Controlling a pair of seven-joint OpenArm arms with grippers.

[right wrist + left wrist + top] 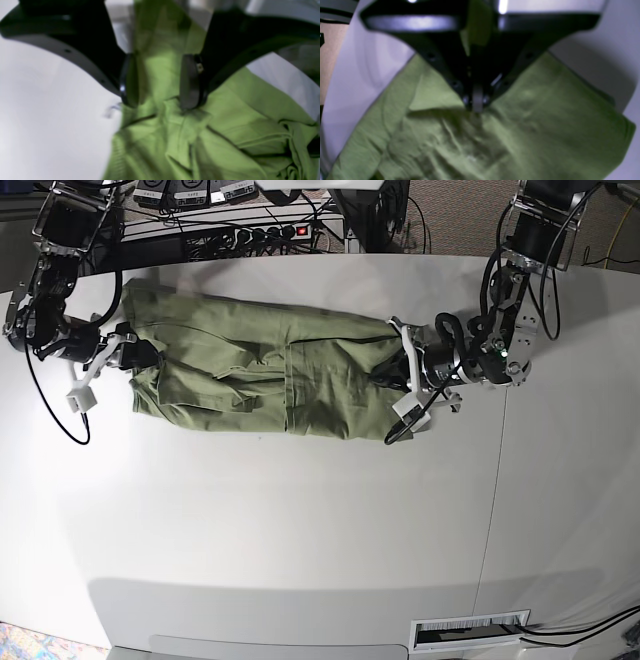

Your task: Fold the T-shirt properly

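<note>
Lying wrinkled, lengthwise-folded T-shirt (270, 375); left gripper (477, 103) pinching its edge, right gripper (160, 82) spread over cloth.

This place looks like a robotics lab or a test room, not a home. A wide white table (300, 520) fills almost all of the base view, and two black robot arms, one (525, 260) at its far right side and the other (45, 270) at its far left side, are fixed there with many loose black cables. Behind the table a power strip (262, 232) with a red switch lies among more wires and some electronic boxes. In the table's near edge there is a narrow slot (470, 632) where cables go through. The floor behind seems to be a grey carpet (470, 210)
</note>
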